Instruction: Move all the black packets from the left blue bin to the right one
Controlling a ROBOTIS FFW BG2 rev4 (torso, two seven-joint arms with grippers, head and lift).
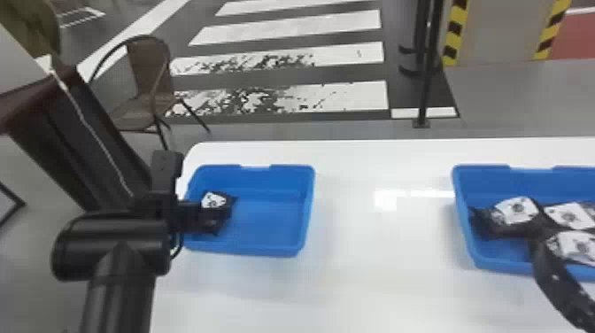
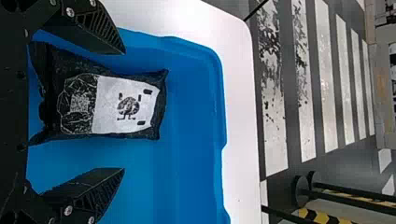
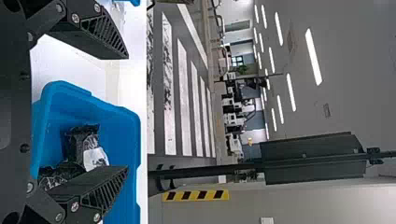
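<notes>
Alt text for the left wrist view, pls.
Black packet with a white label lying in a blue bin, seen between the spread fingertips of the left gripper. The bin sits near the edge of a white table, with a floor painted in white stripes beyond.

over the table (image 1: 380, 248), just right of the left bin (image 1: 265, 221), there is a wide passage. the raised walls of this bin stop any low crossing. inside it, packet (image 1: 213, 200) and left gripper (image 1: 212, 218) occupy the left part; the right part gives room. farther right, the right gripper (image 1: 551, 274) and packets (image 1: 518, 210) obstruct the right bin (image 1: 462, 212).
</notes>
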